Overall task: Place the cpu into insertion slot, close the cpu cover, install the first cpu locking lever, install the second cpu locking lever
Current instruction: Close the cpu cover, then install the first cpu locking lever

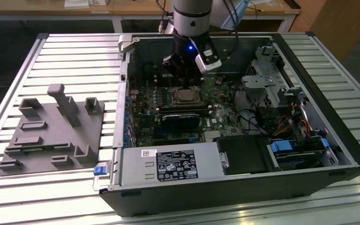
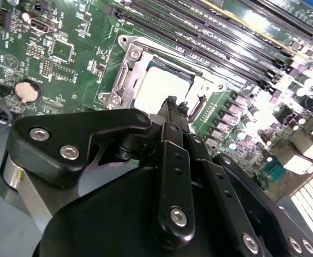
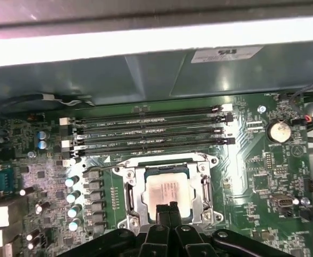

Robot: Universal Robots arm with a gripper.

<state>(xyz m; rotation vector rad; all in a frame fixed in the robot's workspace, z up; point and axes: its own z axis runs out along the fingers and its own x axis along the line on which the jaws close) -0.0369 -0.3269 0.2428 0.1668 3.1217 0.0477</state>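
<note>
One cpu [image 3: 168,187] in insertion slot [image 3: 142,187], w/ cpu cover [image 3: 131,196] flat round it, gripper [image 3: 166,206] pressed together just above

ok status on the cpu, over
gripper shut, empty, tips over the cpu edge, contact unclear. cpu seated, cpu cover lying flat around it. nothing in the way.
</note>
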